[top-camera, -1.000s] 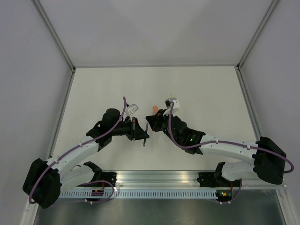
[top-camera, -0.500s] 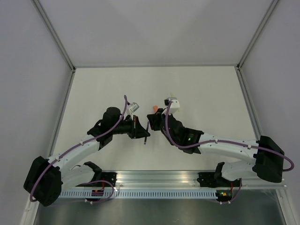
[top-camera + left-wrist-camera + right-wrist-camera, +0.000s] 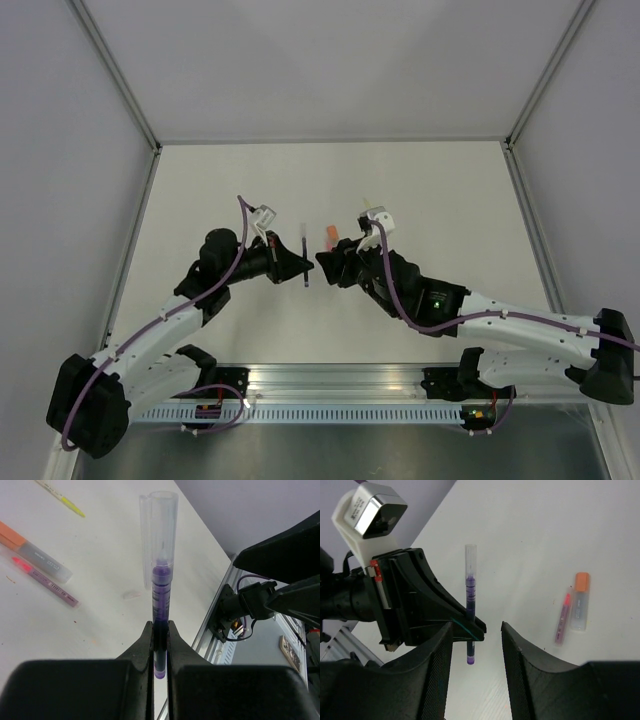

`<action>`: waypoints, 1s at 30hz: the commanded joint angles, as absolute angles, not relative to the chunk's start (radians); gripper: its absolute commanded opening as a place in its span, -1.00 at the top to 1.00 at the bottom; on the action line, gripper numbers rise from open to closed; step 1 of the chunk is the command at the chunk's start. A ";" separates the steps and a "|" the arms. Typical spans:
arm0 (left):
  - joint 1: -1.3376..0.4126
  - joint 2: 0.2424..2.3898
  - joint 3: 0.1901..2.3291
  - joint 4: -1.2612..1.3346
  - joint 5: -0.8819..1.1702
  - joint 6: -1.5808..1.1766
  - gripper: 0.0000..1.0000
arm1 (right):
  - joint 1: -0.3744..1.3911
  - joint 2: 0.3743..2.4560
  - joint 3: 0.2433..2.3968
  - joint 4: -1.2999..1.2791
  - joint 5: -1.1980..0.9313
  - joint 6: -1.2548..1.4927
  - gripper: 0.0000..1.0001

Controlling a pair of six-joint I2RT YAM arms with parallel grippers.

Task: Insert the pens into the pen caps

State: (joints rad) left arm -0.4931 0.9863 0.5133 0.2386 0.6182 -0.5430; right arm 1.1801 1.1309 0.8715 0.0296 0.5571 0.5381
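Note:
My left gripper [image 3: 160, 630] is shut on the lower barrel of a dark purple pen [image 3: 161, 592] and holds it above the table. A clear cap [image 3: 159, 535] sits over the pen's tip. In the top view the left gripper [image 3: 297, 268] and the pen [image 3: 304, 262] are just left of my right gripper [image 3: 325, 265]. The right gripper [image 3: 477, 625] is open and empty, and faces the pen [image 3: 470, 605] without touching it. An orange-ended stubby highlighter [image 3: 580, 602] and a slim pink pen [image 3: 562, 620] lie side by side on the table. A pale yellow pen [image 3: 62, 494] lies farther off.
A small clear scrap [image 3: 131, 595] lies on the white table [image 3: 440, 190]. The orange-ended highlighter [image 3: 330, 234] lies just beyond the two grippers. Grey walls with metal rails [image 3: 120, 85] enclose the table. The aluminium base rail [image 3: 340, 385] runs along the near edge.
The left gripper has swung up and away with the purple pen. The right arm has risen and its gripper has opened, still right beside the pen.

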 commanded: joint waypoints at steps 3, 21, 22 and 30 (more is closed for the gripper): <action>-0.494 0.910 0.496 0.346 0.653 -0.623 0.95 | 1.181 1.040 0.799 0.057 0.345 0.439 0.01; -0.494 0.775 0.471 0.416 0.707 -0.762 0.95 | 1.183 1.158 0.790 0.189 0.107 0.417 0.02; -0.494 0.775 0.468 0.420 0.710 -0.767 0.95 | 1.183 1.167 0.795 0.190 0.109 0.417 0.02; -0.494 0.767 0.446 0.434 0.719 -0.769 0.95 | 1.183 1.226 0.842 0.204 0.169 0.416 0.13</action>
State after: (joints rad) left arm -0.4931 0.7822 0.4541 0.3782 0.6926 -0.7441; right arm 1.1809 1.2171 0.7792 0.1436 0.1398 0.4217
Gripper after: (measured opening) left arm 0.071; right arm 0.442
